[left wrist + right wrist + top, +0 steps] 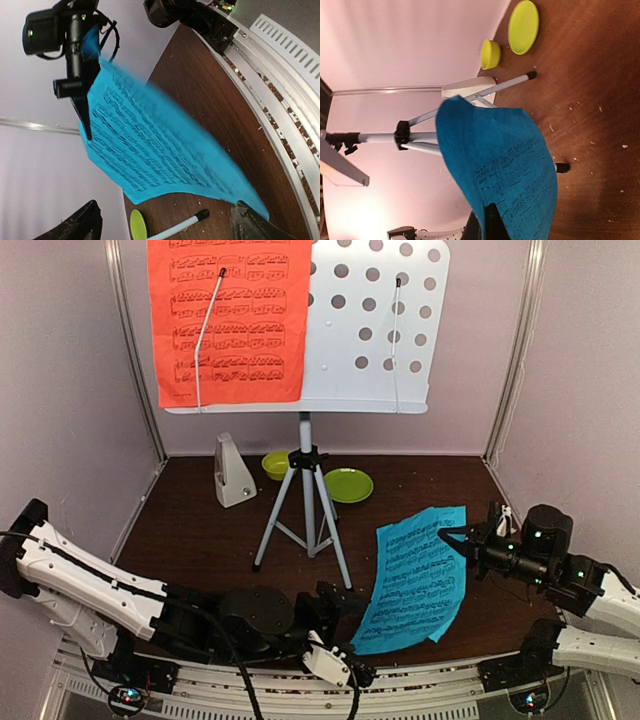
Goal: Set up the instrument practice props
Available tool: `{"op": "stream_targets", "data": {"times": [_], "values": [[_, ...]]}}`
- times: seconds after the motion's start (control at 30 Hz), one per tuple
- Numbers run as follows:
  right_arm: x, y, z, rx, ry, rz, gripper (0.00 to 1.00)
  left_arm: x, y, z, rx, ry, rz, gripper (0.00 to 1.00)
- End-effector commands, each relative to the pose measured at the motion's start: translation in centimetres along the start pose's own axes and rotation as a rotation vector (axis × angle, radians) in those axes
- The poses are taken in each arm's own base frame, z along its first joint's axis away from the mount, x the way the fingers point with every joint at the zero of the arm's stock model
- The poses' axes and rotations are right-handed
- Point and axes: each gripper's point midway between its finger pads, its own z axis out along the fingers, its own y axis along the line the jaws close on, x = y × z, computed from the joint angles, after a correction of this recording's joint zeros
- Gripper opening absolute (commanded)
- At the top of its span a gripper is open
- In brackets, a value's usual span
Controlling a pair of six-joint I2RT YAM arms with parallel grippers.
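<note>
Top view, hub at the table (pixel 200 540) centre. Tripod (pixel 305 502) stands upright just back of centre with its legs spread. Stand desk (pixel 385 335) is mounted on top of it at 12 o'clock. Red sheet (pixel 230 320) sits on the desk's left half with a wire retainer arm across it; the right half shows its perforations. Metronome (pixel 233 472) is upright on the table at 10 o'clock from the tripod, near but apart. Lime bowl (pixel 276 465) is behind the tripod at 11, lime plate (pixel 348 485) at 1, both on the table.

Blue sheet (pixel 420 575) is at 4–5 o'clock from the tripod, right front. Right claw (pixel 452 537) is clenched on it near the sheet's far right corner. Left wrist view shows that end lifted and the paper sagging down toward the near edge. Can't tell whether the low near corner touches the table.

Left claw (pixel 352 668) is released, fingers (pixel 82 225) spread wide, gripping nothing. It is raised at 6 o'clock by the near edge, just beside the blue sheet's near left corner. Left arm is raised above the table's front.
</note>
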Motion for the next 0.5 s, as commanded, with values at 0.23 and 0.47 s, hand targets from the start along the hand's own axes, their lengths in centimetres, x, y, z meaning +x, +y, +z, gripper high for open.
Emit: {"op": "stream_targets", "data": {"times": [0.23, 0.47], "values": [[4.0, 9.0, -2.6, -0.226, 0.209, -0.963, 0.00, 3.0, 7.7, -3.8, -0.107, -0.159, -0.649, 0.96], [6.6, 13.2, -6.7, -0.541, 0.196, -1.213, 0.00, 4.1, 10.1, -5.3, -0.200, -0.282, -0.884, 0.97]]}}
